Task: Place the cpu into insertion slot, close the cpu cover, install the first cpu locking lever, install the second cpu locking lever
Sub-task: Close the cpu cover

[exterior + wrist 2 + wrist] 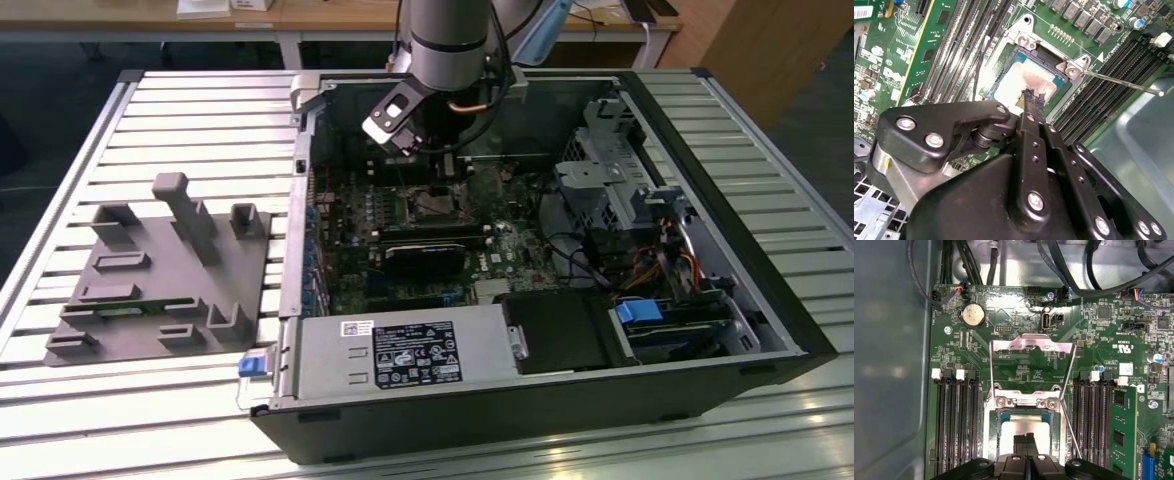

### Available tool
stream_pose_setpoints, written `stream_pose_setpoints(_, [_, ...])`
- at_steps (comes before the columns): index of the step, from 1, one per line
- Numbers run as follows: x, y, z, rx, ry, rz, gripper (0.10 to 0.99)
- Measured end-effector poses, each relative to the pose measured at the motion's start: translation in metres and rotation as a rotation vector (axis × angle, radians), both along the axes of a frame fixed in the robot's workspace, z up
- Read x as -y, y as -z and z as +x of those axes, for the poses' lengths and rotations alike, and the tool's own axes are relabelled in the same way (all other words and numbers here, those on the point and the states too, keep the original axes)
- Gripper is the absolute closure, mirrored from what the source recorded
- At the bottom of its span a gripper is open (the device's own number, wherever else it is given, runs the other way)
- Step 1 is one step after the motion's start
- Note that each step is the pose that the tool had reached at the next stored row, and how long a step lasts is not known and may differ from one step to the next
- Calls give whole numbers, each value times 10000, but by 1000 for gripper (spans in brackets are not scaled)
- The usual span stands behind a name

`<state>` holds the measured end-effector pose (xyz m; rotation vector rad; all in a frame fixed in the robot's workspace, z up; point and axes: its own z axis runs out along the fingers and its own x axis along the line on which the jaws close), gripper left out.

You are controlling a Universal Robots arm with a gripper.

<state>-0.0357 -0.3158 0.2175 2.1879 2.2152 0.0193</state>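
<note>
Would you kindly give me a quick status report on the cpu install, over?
Jaws shut, gripper at the cpu. It lies in the insertion slot. The cpu cover open, locking lever unlatched. No obstruction seen.

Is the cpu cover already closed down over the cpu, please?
No, in the first wrist view the cpu cover is swung back off the insertion slot, leaving the top of the cpu bare.

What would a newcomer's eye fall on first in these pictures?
In the exterior view, the robot arm reaches down into the open computer case on the slatted table. In the first wrist view, the shut gripper hangs over the silvery cpu in the insertion slot, with the cpu cover standing open.
</note>
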Motion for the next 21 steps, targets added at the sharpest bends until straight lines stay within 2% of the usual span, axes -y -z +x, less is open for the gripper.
stream_pose_setpoints(6, [0,-2,0,-1,1,-2,980])
stream_pose_setpoints(21, [0,-194,1,-1,1,-8,980])
